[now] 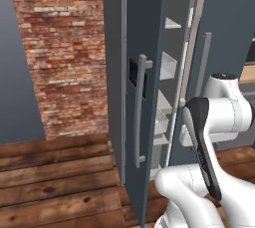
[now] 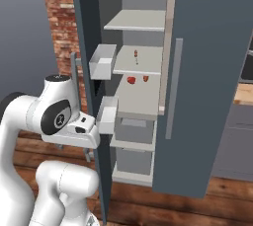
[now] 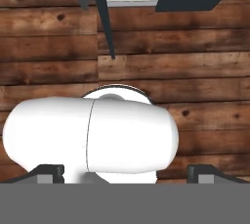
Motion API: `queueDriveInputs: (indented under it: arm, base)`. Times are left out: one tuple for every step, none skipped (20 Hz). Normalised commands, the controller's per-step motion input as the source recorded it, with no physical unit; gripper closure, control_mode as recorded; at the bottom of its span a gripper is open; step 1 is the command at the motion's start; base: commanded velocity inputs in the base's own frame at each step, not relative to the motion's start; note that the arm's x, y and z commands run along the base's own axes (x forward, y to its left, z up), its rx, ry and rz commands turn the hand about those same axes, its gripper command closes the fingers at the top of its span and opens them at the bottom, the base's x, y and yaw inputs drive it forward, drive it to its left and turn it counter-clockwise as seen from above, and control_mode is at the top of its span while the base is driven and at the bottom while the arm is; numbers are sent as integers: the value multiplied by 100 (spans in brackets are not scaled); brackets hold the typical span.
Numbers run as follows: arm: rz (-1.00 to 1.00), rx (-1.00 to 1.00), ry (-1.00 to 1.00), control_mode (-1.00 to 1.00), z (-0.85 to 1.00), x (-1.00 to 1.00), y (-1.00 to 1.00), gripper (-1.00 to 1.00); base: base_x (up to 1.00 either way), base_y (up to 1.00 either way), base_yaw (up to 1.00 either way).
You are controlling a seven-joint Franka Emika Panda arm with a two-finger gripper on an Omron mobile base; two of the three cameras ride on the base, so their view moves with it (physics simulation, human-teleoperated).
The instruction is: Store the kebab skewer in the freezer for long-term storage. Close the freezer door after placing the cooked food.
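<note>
My gripper (image 3: 125,181) points at the floor, fingers spread and empty. The kebab skewer (image 2: 136,56) seems to lie near the freezer (image 2: 143,47) shelf's back edge, so the freezer door (image 1: 144,97) stands wide open, awaiting closing.

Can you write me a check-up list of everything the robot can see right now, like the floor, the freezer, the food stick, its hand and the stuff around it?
Surface: wooden plank floor under the robot.
Freezer: open, white shelves showing.
Freezer door: swung wide open, edge towards the robot, bar handle on its outer face, white bins on its inner face.
Kebab skewer: on a middle shelf, small and hard to make out.
Clutter: two small red items on the shelf below the skewer.
Gripper: pointing down at the floor, fingertips wide apart, holding nothing.
Cables: nothing seen.
Surroundings: brick wall to the left, grey cabinets to the right.
</note>
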Motion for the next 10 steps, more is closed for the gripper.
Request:
queueDriveInputs:
  arm:
    - [0, 0, 0, 100, 0, 0, 0, -100]
    - [0, 0, 0, 100, 0, 0, 0, -100]
    - [0, 0, 0, 100, 0, 0, 0, -100]
    - [0, 0, 0, 100, 0, 0, 0, -100]
    - [0, 0, 0, 100, 0, 0, 0, -100]
    - [0, 0, 0, 100, 0, 0, 0, -100]
    - [0, 0, 0, 100, 0, 0, 0, -100]
    - [0, 0, 0, 100, 0, 0, 0, -100]
    - [0, 0, 0, 100, 0, 0, 0, -100]
    - [0, 0, 0, 100, 0, 0, 0, -100]
  base:
    - [26, 0, 0]
    - [24, 0, 0]
    - [29, 0, 0]
    - [32, 0, 0]
    - [31, -3, 0]
    - [29, -12, 0]
    - [29, -22, 1]
    - [22, -28, 2]
    - [21, -26, 2]
    - [14, -24, 2]
